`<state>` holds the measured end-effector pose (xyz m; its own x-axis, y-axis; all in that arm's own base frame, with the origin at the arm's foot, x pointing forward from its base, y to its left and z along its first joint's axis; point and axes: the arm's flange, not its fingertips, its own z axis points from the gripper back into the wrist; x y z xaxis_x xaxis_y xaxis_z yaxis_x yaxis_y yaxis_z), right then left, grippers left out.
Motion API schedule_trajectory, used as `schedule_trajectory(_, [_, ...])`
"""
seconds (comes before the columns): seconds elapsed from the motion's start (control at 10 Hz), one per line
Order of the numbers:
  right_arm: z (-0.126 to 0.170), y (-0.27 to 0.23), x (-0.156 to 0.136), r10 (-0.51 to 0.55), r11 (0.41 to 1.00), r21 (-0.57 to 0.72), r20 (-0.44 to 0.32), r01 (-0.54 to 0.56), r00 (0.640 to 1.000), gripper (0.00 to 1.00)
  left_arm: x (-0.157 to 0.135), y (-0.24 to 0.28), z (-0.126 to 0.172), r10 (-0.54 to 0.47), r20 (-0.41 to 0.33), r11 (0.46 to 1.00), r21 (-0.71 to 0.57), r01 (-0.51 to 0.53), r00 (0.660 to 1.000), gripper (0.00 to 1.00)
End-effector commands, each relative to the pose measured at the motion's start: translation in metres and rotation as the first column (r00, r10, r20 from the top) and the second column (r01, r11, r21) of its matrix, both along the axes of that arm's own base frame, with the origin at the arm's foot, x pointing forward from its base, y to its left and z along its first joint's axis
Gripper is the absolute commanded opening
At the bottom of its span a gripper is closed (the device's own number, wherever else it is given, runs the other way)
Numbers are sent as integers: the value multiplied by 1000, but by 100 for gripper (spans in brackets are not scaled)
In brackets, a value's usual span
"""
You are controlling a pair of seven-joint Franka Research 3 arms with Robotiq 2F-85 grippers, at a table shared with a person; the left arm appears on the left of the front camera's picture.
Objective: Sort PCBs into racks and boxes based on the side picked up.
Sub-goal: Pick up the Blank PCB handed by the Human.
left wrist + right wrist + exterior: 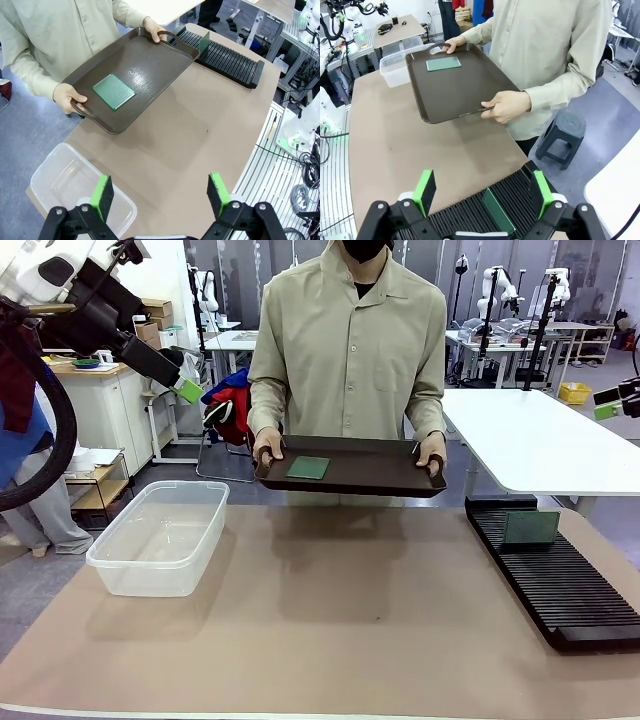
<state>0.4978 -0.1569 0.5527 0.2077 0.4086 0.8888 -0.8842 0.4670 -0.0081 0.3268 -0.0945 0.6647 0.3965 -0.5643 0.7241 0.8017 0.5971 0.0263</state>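
At centre frame, open brown tabletop (pixel 350 630) is flanked by clear plastic tub (pixel 197 489), left, and black slotted rack (pixel 565 590), right, where one green circuit board (pixel 531 528) is stood; a second green board (pixel 308 468) is laid on the hand-held brown tray (pixel 370 480). Left gripper (pixel 161 192) and right gripper (pixel 482 189) are raised, spread open, empty.

A grey floor (pixel 30 590) lies around the brown-topped table (pixel 350 640). At the far left stands a white cabinet (pixel 105 415), with cardboard boxes (pixel 152 320) stacked by it. At the far right is a long white table (pixel 540 440), a yellow bin (pixel 574 392) beyond it and a dark stool (pixel 562 132) near it.
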Motion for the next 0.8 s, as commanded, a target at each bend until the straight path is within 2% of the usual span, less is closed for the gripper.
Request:
schedule_trajectory(0.0, [1, 5, -1, 18, 1000, 13, -4, -18, 1000, 100, 0, 1, -1, -7, -4, 1000, -7, 7, 1000, 100])
schedule_trajectory(0.1, [1, 7, 1, 52, 999, 0, -1, -52, 999, 100, 0, 1, -1, -7, -4, 1000, -7, 7, 1000, 100])
schedule_trajectory(0.2, [0, 1, 0, 4, 1000, 2, -1, -4, 1000, 100, 0, 1, -1, -7, -4, 1000, -7, 7, 1000, 100])
schedule_trajectory(0.7, [0, 1, 0, 4, 1000, 2, -1, -4, 1000, 100, 0, 1, -1, -7, -4, 1000, -7, 7, 1000, 100])
